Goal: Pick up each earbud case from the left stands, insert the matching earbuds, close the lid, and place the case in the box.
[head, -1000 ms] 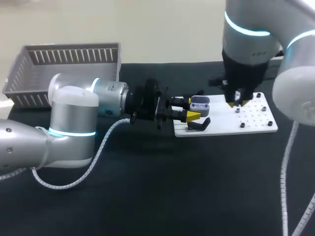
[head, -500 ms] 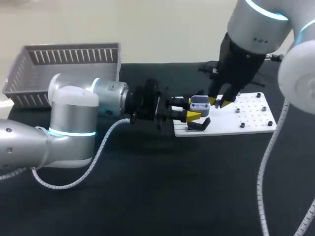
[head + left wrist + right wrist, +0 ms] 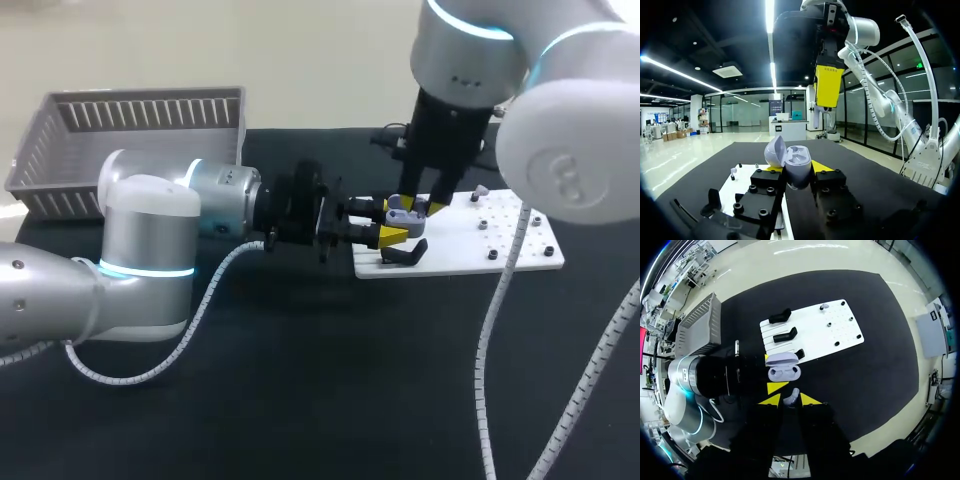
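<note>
Left fingers [image 3: 390, 234], reaching in sideways over the black tabletop [image 3: 300, 380], are clamped from two sides on the lower shell of the case [image 3: 405, 211]. They hold it roughly level over the left end of the white board [image 3: 500, 250], just behind a black stand [image 3: 403, 255]. Its lid [image 3: 774, 152] stands open, and the wells look unfilled, though the detail is small. Right fingers [image 3: 804, 399] hang tips-down straight above the open shell, nearly closed, nipping a small white earbud [image 3: 791, 396]. The earbud sits clear of the case and is not yet in a well. I judge the case to be light, hard and glossy, with rounded sides that could slip or turn. The grip on the lower shell's flanks suits it, leaving the hinge and lid free to swing. The earbud looks tiny, smooth and apt to twist in a pinch. It probably wants a light hold on its body and a gentle, well-aligned drop into the matching well, not a push. Farther off, at the tabletop's back left corner, the grey slatted box [image 3: 130, 130] stands well apart from both fingers and the case.
</note>
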